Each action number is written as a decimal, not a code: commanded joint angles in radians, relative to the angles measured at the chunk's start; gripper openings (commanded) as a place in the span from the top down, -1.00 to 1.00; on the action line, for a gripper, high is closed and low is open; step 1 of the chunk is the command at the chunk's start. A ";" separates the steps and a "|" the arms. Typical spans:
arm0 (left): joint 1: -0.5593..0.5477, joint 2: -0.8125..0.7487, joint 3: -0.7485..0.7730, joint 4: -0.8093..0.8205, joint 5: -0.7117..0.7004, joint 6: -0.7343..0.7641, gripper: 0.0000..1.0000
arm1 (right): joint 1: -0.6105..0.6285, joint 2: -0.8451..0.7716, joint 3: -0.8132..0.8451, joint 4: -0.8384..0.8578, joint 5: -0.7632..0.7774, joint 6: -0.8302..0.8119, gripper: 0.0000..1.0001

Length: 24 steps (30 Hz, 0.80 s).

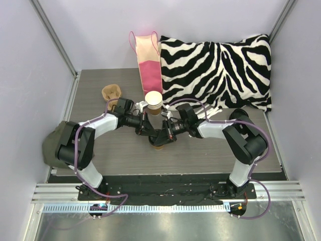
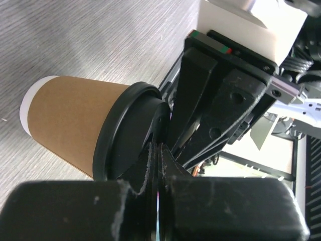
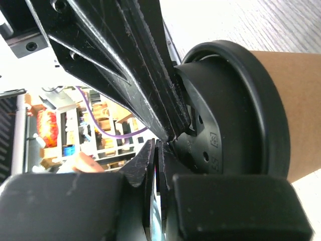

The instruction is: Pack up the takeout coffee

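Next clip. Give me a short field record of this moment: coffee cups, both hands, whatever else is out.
brown cup: between the two hands, black lid fitted
left hand: shut, tips against the lid
right hand: shut, tips against the lid
stack of brown cups: near the bag's near end, not packed
paper bag: at rear, beside zebra pillow
cup carrier: rear left

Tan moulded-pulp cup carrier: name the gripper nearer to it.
Left. The left gripper sits right of the carrier, toward the arm bases; the right gripper lies farther right, meeting it at the black-lidded kraft-brown cup.
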State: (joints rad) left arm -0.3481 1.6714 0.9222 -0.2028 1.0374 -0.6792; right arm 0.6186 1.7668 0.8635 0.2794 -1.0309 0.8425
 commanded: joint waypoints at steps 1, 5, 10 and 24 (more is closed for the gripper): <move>0.004 0.033 -0.006 -0.050 -0.065 0.055 1.00 | -0.022 0.066 -0.041 0.029 0.046 0.007 0.81; 0.003 0.050 -0.002 -0.066 -0.069 0.076 1.00 | -0.026 0.111 -0.072 0.076 0.028 0.059 0.85; 0.003 0.057 0.003 -0.079 -0.076 0.087 1.00 | -0.059 0.172 -0.099 0.103 0.018 0.095 0.88; 0.003 0.070 0.007 -0.106 -0.102 0.115 1.00 | -0.068 0.154 -0.034 -0.163 0.097 -0.045 0.89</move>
State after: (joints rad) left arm -0.3466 1.6932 0.9428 -0.2359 1.0592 -0.6147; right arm 0.5621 1.8683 0.8623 0.4397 -1.1671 0.9169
